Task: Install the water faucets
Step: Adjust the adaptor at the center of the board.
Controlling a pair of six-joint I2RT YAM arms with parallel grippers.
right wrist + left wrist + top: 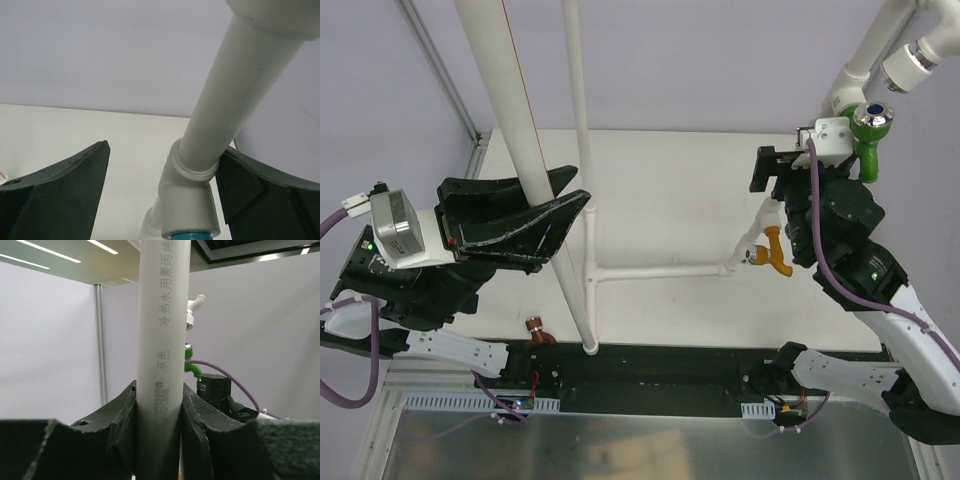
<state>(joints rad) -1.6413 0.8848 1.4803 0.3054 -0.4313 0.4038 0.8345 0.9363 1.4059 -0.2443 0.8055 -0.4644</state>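
My left gripper [552, 208] is shut on the tall white pipe [510, 90] of the frame; in the left wrist view the pipe [162, 340] stands clamped between both jaws of my left gripper [159, 392]. A green faucet [868, 140] sits on the upper right elbow and also shows in the left wrist view [189, 360]. An orange faucet [776, 252] hangs at the end of the horizontal pipe. A brown faucet [537, 331] lies on the table by the near edge. My right gripper [770, 170] is open. In its wrist view my right gripper [165, 150] straddles a white elbow [192, 192] with a blue part [192, 235] at its lower end.
A thin white upright pipe [578, 150] joins a horizontal pipe [660, 271] across the table [670, 190]. More white elbows [910, 60] rise at the upper right. A metal post [440, 70] stands at the back left. A black rail [650, 375] runs along the near edge.
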